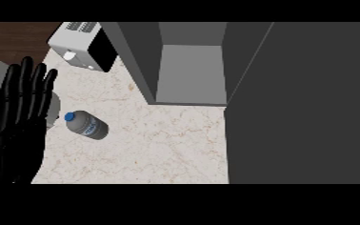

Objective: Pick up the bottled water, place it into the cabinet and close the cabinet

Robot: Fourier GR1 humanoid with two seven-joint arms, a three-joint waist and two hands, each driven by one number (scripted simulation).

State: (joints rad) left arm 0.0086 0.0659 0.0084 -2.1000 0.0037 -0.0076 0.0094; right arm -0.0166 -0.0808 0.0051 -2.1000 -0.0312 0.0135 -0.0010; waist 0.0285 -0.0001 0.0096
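The water bottle (87, 124), grey with a blue cap, stands upright on the marble counter (155, 148), cap pointing up. My left hand (25, 109) stands at the left edge, fingers straight and up, just left of the bottle and not touching it. The grey cabinet (190, 71) stands open at the top middle, its inside bare, and its door (292, 100) swings out toward me and fills the right side. My right hand does not show.
A white toaster (84, 45) sits at the back left, next to the cabinet's left wall. A grey object (53, 107) is partly hidden behind my left hand. The counter's left edge runs by the hand.
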